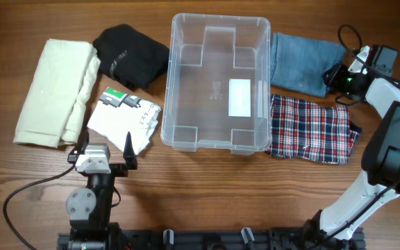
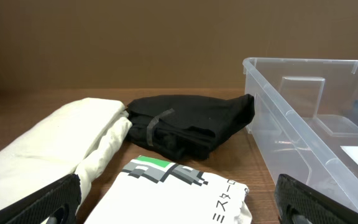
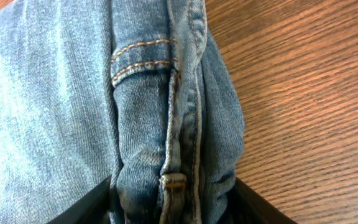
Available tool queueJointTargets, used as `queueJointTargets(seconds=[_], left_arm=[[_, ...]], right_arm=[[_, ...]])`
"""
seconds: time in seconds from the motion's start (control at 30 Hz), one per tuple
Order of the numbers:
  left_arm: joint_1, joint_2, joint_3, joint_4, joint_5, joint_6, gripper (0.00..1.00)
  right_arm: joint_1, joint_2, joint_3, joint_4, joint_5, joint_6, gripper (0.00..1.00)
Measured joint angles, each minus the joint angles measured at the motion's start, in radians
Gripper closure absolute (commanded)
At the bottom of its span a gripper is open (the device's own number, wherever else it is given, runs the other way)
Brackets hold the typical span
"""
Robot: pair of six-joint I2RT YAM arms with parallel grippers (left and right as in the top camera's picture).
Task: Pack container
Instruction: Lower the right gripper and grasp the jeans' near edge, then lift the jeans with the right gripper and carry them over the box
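Right gripper (image 3: 173, 208) narrowed onto the folded edge of a pair of folded blue denim jeans (image 1: 297, 62); in the wrist view its dark fingers (image 3: 86, 210) sit on either side of the seamed fold and the denim fills the gap between them, so it is holding the cloth. Jeans lie flat on the brown wooden table (image 1: 207, 194), just right of the clear colourless plastic rectangular storage bin (image 1: 169, 76). Bin sits upright at table centre, open side up, white label (image 1: 239, 97) on its base. Folded red, navy and white plaid cloth (image 1: 307, 128) lies on the near side of the jeans, its edge touching the bin's right wall. Left gripper (image 1: 106, 142) spread wide and holding nothing, well above the near edge of a folded white shirt with green and black print (image 1: 120, 121). Behind that shirt lies a folded black garment (image 1: 130, 54), close to the bin's left wall. Folded cream cloth (image 1: 51, 90) lies farthest left.
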Motion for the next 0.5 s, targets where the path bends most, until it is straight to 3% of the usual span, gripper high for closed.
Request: queueJointTargets(seconds=[0.07, 0.1, 0.17, 0.5], left_arm=[[0.000, 0.000, 0.000, 0.000, 0.000, 0.000, 0.00], [0.000, 0.000, 0.000, 0.000, 0.000, 0.000, 0.00], [0.000, 0.000, 0.000, 0.000, 0.000, 0.000, 0.00], [0.000, 0.000, 0.000, 0.000, 0.000, 0.000, 0.00]], right_arm=[[0.000, 0.000, 0.000, -0.002, -0.007, 0.002, 0.71], [0.000, 0.000, 0.000, -0.004, -0.012, 0.000, 0.83], [0.000, 0.000, 0.002, -0.007, -0.026, -0.002, 0.94], [0.003, -0.070, -0.005, -0.037, -0.035, -0.003, 0.96]])
